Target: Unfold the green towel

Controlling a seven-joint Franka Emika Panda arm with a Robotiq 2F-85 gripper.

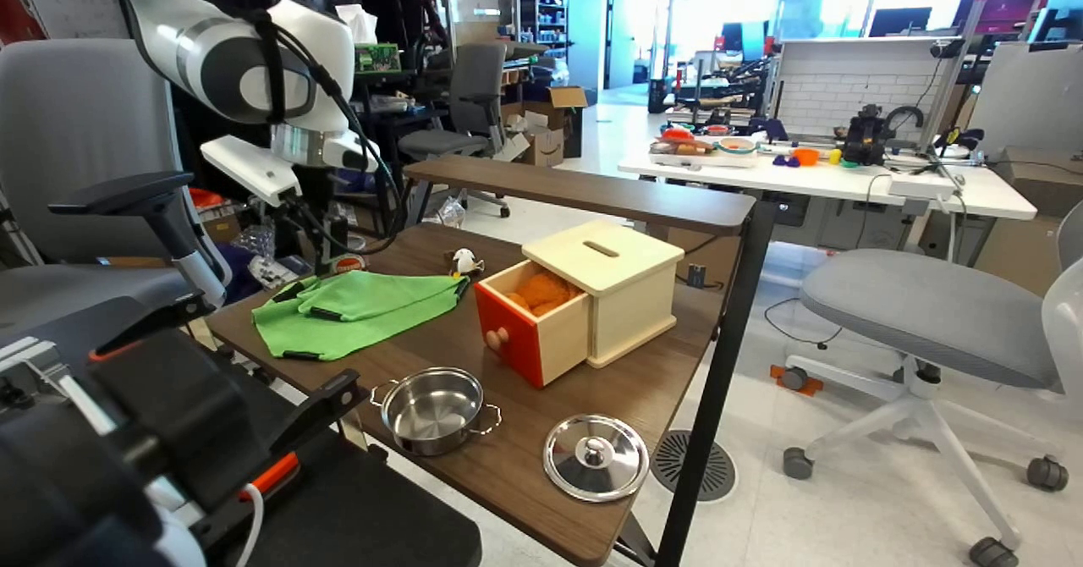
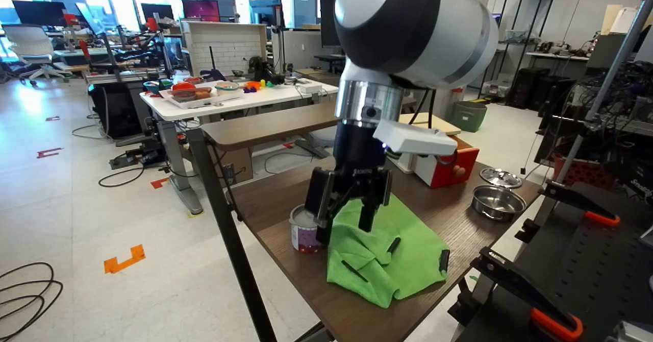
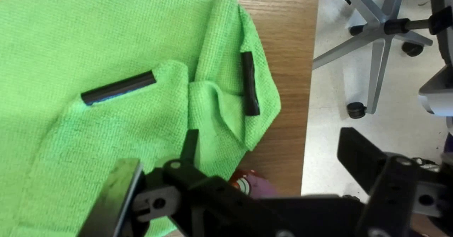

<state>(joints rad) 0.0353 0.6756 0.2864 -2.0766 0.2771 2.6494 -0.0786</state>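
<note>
The bright green towel lies on the brown table, partly folded over itself with creases and a raised layer; it shows in both exterior views point(image 1: 372, 326) point(image 2: 416, 252) and in the wrist view point(image 3: 106, 42). Black strips point(image 3: 118, 87) sit along its edges. My gripper is open and empty above the towel's edge, pointing down, in an exterior view point(image 2: 344, 228). In the wrist view point(image 3: 270, 131) one finger is over the towel and the other appears over the floor beyond the table edge. In an exterior view, the gripper point(image 1: 326, 258) is partly hidden by cables.
A purple-and-red canister point(image 2: 304, 234) stands close beside the towel and a finger; it also shows in the wrist view point(image 3: 256, 185). A wooden box point(image 1: 634, 305) has its red drawer point(image 1: 516, 334) open. A pot point(image 1: 431, 415), lid point(image 1: 596, 457) and small toy point(image 1: 464, 262) are on the table.
</note>
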